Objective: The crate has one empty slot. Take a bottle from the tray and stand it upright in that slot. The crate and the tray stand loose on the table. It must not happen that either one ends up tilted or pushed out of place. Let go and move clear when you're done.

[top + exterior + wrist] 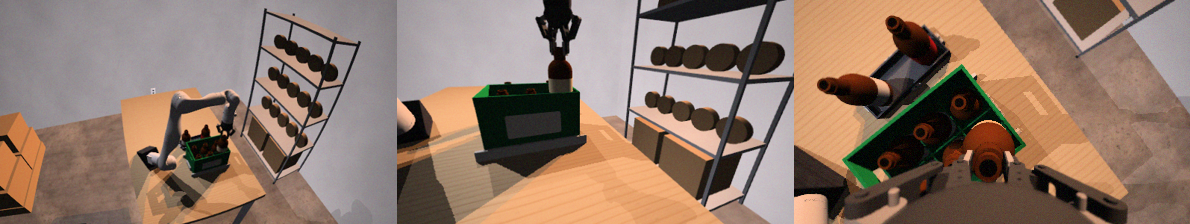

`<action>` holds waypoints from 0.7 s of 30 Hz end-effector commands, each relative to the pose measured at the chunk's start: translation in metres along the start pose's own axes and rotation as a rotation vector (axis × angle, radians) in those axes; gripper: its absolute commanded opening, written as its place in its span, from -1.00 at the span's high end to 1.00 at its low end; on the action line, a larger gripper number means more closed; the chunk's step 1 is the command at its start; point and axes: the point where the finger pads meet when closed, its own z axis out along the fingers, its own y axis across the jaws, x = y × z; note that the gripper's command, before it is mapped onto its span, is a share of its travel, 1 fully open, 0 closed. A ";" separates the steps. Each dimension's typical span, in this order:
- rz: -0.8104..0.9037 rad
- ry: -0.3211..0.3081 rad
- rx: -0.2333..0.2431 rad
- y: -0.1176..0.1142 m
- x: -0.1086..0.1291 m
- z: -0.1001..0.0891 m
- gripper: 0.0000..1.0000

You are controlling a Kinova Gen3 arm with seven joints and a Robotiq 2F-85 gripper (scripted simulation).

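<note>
The gripper [558, 48] pinches the neck of a brown bottle [560, 76], which hangs upright with its lower body already inside the corner slot of the green crate [527, 116], near the surface's edge on the shelf side. To finish well, lower it straight down, keeping the bottle vertical and centred between the dividers, and release only once the base seems seated (the crate stands loose, so any sideways push could shift it). Neighbouring bottles [964, 104] crowd the adjoining slots. The dark tray [901, 75] just behind the crate holds two more bottles, and a shelf rack [257, 71] stands beside the surface.
</note>
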 end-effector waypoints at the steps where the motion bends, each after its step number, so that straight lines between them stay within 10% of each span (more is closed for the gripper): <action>1: -0.012 0.000 -0.005 0.000 -0.001 0.001 1.00; 21: -0.012 0.000 -0.005 0.000 -0.001 0.014 1.00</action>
